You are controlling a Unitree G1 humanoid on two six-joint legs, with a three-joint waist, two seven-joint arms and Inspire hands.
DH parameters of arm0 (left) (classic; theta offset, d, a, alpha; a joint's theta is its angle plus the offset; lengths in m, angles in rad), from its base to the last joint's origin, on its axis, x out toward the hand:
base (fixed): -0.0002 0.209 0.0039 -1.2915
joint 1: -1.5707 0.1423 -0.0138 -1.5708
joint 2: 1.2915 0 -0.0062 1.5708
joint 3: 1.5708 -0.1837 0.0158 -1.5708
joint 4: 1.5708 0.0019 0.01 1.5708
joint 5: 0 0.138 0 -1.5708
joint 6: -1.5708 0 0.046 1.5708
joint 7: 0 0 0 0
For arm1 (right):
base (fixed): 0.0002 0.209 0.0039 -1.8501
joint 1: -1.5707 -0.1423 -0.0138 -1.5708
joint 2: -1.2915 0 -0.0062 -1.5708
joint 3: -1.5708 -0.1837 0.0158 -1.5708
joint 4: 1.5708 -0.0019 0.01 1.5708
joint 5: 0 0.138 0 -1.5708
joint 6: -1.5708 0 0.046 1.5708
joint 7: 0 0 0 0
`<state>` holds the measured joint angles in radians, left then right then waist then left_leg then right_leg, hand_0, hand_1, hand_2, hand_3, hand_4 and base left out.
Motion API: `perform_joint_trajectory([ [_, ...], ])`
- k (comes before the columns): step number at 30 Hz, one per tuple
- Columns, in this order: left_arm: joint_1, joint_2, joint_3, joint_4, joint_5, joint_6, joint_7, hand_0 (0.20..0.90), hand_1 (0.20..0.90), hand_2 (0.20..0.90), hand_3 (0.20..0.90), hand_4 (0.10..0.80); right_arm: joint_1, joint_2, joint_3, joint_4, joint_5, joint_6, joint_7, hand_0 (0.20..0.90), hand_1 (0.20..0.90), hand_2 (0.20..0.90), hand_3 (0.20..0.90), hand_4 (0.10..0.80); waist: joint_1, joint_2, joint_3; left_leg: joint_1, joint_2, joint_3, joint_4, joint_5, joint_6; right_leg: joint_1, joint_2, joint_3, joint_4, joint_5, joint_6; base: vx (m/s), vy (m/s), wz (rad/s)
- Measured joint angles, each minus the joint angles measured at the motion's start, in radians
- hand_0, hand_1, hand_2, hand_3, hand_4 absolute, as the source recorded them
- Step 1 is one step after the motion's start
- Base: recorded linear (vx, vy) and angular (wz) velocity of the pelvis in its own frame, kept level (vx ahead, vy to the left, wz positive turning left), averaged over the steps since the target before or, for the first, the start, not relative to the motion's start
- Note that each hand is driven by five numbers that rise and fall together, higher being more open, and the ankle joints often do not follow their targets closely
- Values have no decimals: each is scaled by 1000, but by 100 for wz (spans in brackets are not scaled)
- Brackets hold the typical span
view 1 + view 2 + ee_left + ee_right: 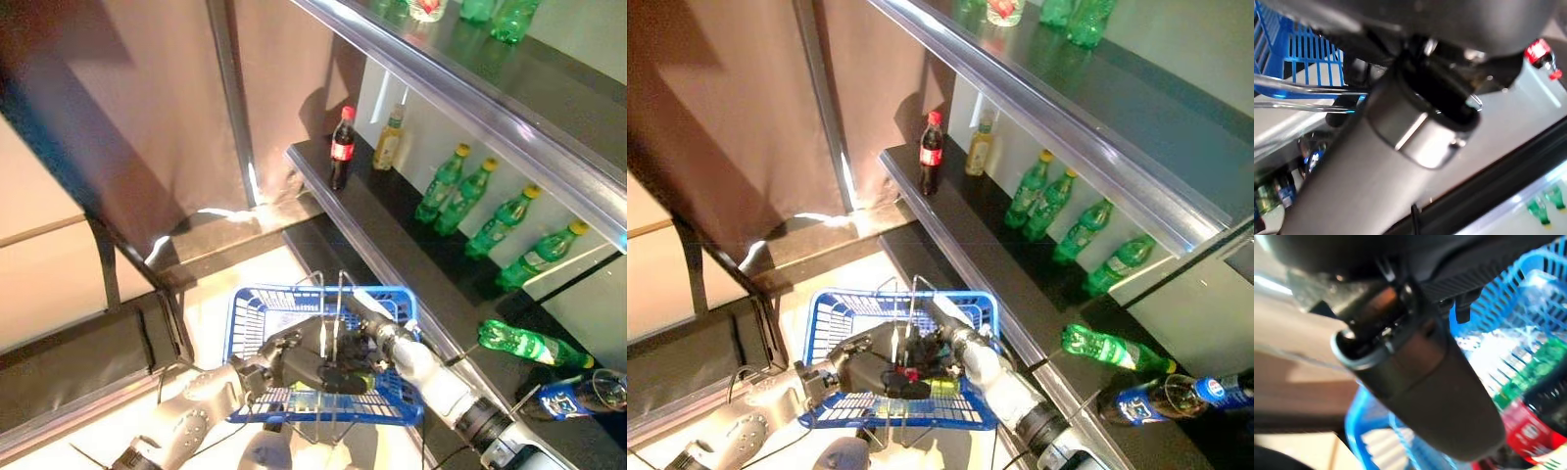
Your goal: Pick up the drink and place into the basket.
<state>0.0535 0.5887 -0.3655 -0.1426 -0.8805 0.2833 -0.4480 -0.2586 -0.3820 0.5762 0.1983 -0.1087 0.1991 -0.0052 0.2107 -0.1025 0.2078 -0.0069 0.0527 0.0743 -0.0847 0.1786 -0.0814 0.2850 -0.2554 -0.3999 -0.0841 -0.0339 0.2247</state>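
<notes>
Drink [921, 380] lies flat — in basket [838, 311].

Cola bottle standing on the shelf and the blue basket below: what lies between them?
Nothing stands between the cola bottle and the blue basket: only bare dark shelf, its metal edge and a lower dark ledge. The left eye view shows this.
</notes>
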Motion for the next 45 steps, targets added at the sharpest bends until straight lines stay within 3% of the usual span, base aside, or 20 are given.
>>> perform_joint_trajectory([
  [14,41,-16,102,0,-10,3,5,300,300,300,200,100,135,-34,-168,-162,103,-85,-22,900,900,900,900,800,-57,2,1,6,4,38,0,-8,2,-28,-10,48,11,1,1,-13,20,-9],
  [21,116,-31,164,9,-25,3,6,300,300,300,200,100,231,-11,-305,-230,157,-181,-39,900,900,900,900,800,-109,4,2,8,7,68,0,-15,3,-47,-14,79,13,5,1,-13,26,-13],
  [27,162,-80,249,38,-56,3,6,300,300,300,200,100,349,78,-418,-226,258,-244,-50,900,900,900,900,800,-153,6,1,9,9,98,0,-20,5,-64,-20,109,14,10,2,-1,10,-13],
  [38,217,-101,323,122,-101,3,6,300,300,300,200,100,451,116,-562,-102,376,-347,-58,900,900,900,900,800,-213,16,-3,25,16,137,-1,-32,2,-85,-22,160,13,14,1,8,-7,-13],
  [41,222,-155,375,188,-169,3,5,300,300,300,200,100,471,150,-595,14,418,-382,-44,900,900,900,900,800,-221,19,-6,27,20,156,-1,-35,1,-98,-21,173,13,17,0,1,-8,-15],
  [45,224,-180,403,300,-176,2,7,300,300,300,200,100,478,154,-599,108,444,-403,-33,900,900,900,900,800,-238,21,-13,40,25,168,-1,-39,-2,-96,-19,189,10,20,-1,-9,-18,-14],
])
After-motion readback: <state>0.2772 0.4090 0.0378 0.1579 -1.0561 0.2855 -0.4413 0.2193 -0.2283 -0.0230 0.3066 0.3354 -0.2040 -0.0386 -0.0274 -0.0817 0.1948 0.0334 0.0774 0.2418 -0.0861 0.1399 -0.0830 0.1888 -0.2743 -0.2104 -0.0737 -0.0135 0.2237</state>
